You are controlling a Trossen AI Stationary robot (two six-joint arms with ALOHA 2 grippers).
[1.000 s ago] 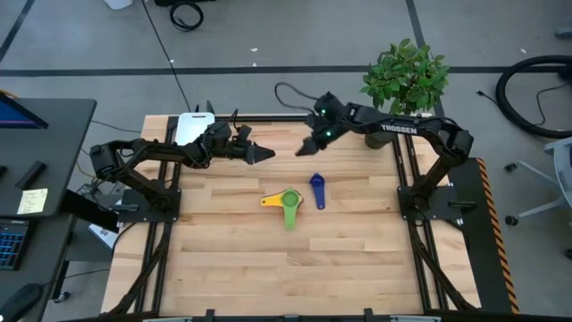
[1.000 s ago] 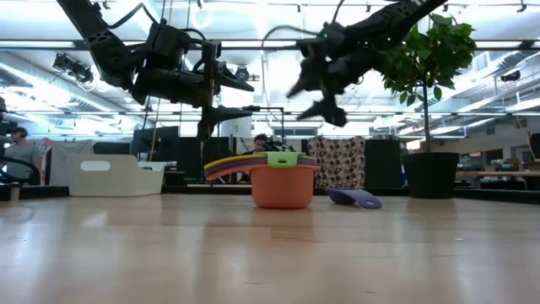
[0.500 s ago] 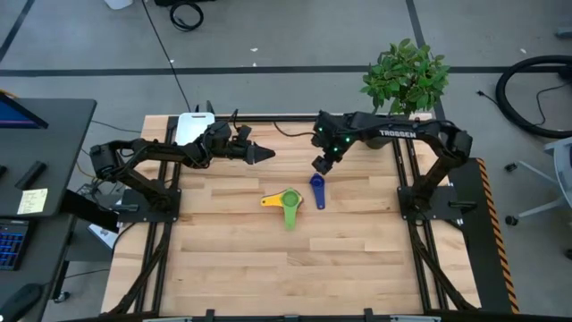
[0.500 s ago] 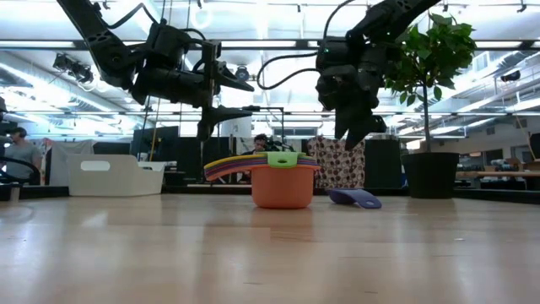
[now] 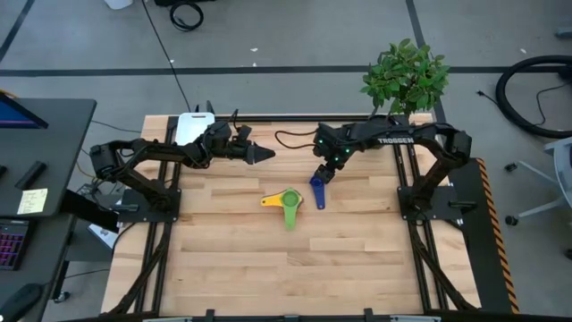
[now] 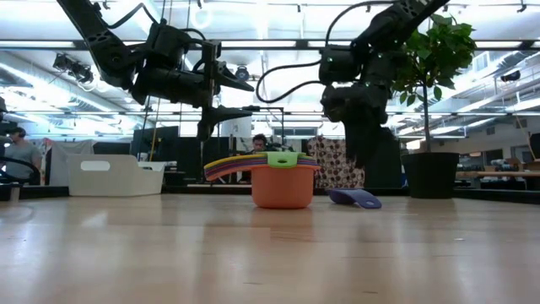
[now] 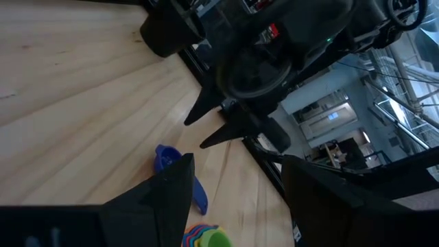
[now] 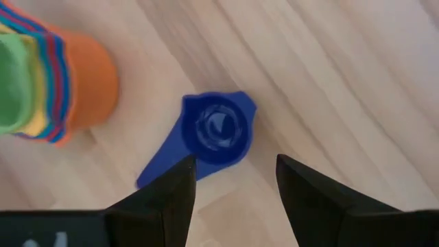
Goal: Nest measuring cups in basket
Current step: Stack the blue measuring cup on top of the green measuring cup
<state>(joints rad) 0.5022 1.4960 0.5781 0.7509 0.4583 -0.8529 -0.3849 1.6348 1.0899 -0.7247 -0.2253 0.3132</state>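
Note:
A nested stack of measuring cups (image 5: 289,204), orange outermost and green innermost, stands on the wooden table (image 5: 232,268) near its middle; it also shows in the low view (image 6: 283,181). A dark blue cup (image 8: 216,130) lies by itself on the table to the right of the stack (image 5: 317,190). My right gripper (image 8: 233,185) hangs open just above the blue cup, pointing down, its fingers either side of it and apart from it (image 5: 320,173). My left gripper (image 5: 264,154) hovers open over the far left of the table. The white basket (image 5: 192,128) stands at the far left corner.
A potted plant (image 5: 407,76) stands at the table's far right corner, behind my right arm. A cable (image 5: 295,136) loops over the far edge. Bare wood lies along the near half of the table.
My right gripper has come down and toward the near edge, ending over the dark blue cup, and has tipped from a slant to pointing steeply down. The cups and the basket have stayed in place.

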